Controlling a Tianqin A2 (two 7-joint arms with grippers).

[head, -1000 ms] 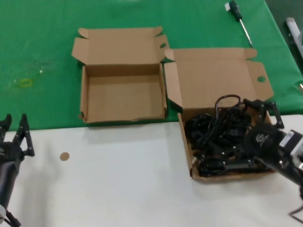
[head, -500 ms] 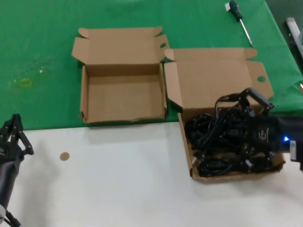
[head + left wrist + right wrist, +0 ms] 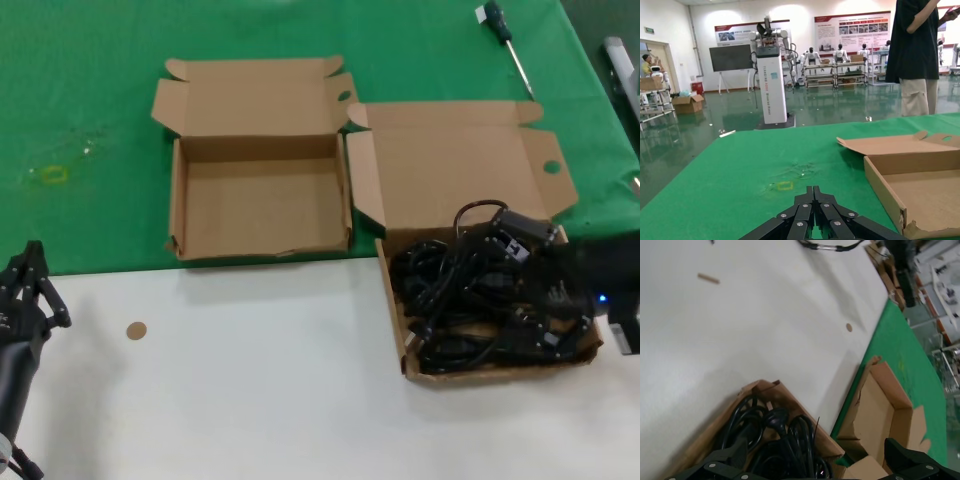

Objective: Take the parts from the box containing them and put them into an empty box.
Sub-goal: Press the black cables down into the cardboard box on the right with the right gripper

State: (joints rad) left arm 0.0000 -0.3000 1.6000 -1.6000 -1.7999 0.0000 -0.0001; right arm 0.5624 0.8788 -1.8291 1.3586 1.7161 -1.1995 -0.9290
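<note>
- Cardboard, the larger box (image 3: 470, 170) sits at right of the head view, its tray crammed with black cables (image 3: 470, 305).
- Right end effector (image 3: 535, 290) is above the cables, fingers spread.
- Smaller box (image 3: 262, 200), upper centre, lies open just beside it.
- Left end effector (image 3: 25, 285) waits at lower left over bare white worktop (image 3: 250, 380), pressed together.

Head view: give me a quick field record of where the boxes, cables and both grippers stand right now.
larger box: on the right, lid open, tray holds a tangle of black cables
smaller box: on the left, lid open, tray empty
right gripper: open, over the larger box above the cables
left gripper: shut, at the left edge over the white surface, idle
cables moved: none yet
</note>
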